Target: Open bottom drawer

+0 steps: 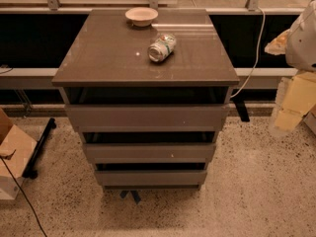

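A grey-brown cabinet stands in the middle of the view with three handleless drawers. The bottom drawer is the slimmest and narrowest front, just above the floor, and looks closed. Above it are the middle drawer and the tallest top drawer. My gripper is a pale yellowish shape at the right edge, below the white arm. It hangs to the right of the cabinet, well apart from it and higher than the bottom drawer.
A beige bowl and a can lying on its side sit on the cabinet top. A cardboard box and a black bar are on the floor at left. A white cable hangs at right. Blue tape marks the speckled floor.
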{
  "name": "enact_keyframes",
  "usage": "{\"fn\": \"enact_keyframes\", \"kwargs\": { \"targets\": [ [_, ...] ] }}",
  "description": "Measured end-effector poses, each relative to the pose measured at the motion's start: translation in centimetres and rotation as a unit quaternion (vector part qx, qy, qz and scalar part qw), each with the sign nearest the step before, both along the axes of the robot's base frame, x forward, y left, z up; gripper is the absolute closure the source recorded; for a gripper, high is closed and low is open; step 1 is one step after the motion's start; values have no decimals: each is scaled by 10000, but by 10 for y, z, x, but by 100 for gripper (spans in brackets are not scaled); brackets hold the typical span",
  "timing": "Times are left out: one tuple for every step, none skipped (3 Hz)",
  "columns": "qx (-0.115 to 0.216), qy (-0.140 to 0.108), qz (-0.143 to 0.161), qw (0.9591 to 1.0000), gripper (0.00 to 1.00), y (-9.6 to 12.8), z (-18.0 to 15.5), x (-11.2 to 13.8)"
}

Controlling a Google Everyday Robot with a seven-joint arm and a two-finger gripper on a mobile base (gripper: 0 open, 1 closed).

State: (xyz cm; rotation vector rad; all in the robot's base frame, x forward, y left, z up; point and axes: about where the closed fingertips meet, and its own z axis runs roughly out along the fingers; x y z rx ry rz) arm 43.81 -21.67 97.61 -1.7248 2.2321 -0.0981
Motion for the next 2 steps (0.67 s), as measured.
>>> {"fn": "enact_keyframes", "kwargs": {
  "targets": [
    [0,0,0,10000,0,0,0,0],
    [-29,-137,96,9999,0,5,-9,-1]
  ]
}}
